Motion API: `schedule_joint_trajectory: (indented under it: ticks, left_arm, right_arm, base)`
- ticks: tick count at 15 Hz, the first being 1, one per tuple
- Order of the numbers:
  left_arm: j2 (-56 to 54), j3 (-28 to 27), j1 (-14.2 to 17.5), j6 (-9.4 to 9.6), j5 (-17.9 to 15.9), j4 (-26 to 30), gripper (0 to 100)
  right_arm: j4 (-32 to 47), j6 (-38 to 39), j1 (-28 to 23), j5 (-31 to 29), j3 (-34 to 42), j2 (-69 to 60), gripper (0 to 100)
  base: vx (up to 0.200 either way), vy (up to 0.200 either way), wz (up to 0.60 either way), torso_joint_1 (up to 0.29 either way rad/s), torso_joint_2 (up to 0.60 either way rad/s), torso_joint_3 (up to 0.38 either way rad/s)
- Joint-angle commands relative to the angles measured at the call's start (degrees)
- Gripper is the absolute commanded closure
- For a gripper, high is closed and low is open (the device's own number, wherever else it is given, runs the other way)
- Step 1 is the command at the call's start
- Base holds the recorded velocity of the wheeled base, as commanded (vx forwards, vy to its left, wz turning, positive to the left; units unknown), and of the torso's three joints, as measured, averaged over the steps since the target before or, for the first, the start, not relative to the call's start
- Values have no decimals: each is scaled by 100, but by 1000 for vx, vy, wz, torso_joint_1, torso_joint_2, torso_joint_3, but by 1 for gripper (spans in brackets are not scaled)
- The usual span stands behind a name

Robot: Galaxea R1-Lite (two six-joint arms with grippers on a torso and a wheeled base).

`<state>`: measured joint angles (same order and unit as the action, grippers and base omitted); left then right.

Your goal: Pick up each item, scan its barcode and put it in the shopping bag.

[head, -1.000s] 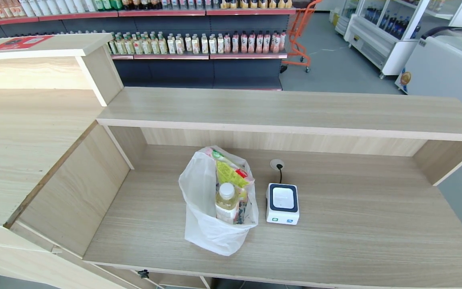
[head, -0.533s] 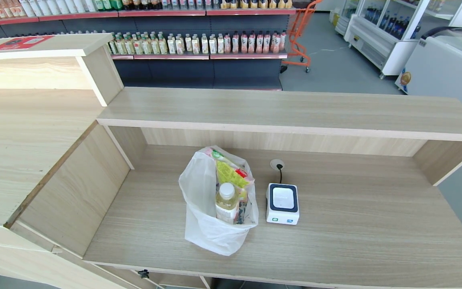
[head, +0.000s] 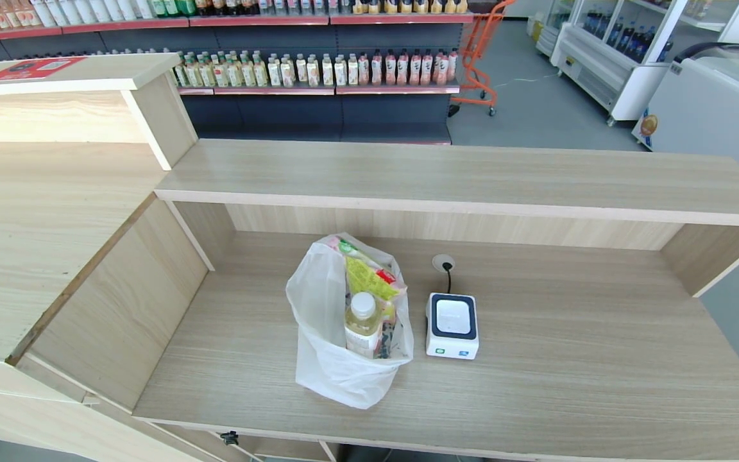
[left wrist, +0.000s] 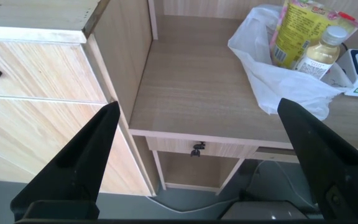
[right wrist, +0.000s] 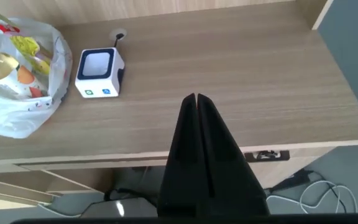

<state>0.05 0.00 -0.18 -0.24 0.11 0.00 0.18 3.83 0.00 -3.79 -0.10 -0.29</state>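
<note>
I judge bagging apparently complete: white-capped yellow bottle and snack packets sit in the white plastic shopping bag, left gripper gaping empty, right gripper pinched shut, empty.

One white shopping bag on one bench. Inside the bag, one bottle with a white cap and one yellow-green packet; more wrappers tucked behind, number impossible to tell. One scanner just beside the bag, with one black cable. Two hands: one left hand, one right hand.
</note>
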Motion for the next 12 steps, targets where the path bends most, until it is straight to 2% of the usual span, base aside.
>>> schedule_joint_trajectory:
  ticks: [1, 3, 8, 12]
  left_arm:
    - [13, 0, 1, -2, -2, 0, 0]
    - [-5, 0, 1, 77, -2, 0, 0]
    - [-5, 0, 1, 86, -2, 0, 0]
    - [-5, 0, 1, 51, -2, 0, 0]
  right_arm:
    - [8, 4, 0, 1, 1, 29, 100]
    - [8, 30, 0, -8, 1, 29, 100]
    - [8, -22, 0, 1, 1, 29, 100]
    - [8, 39, 0, 1, 1, 29, 100]
  base:
    - [0, 0, 0, 0, 0, 0]
    - [0, -200, 0, 2, 2, 2]
    - [0, -200, 0, 9, 1, -2]
    - [0, 0, 0, 0, 0, 0]
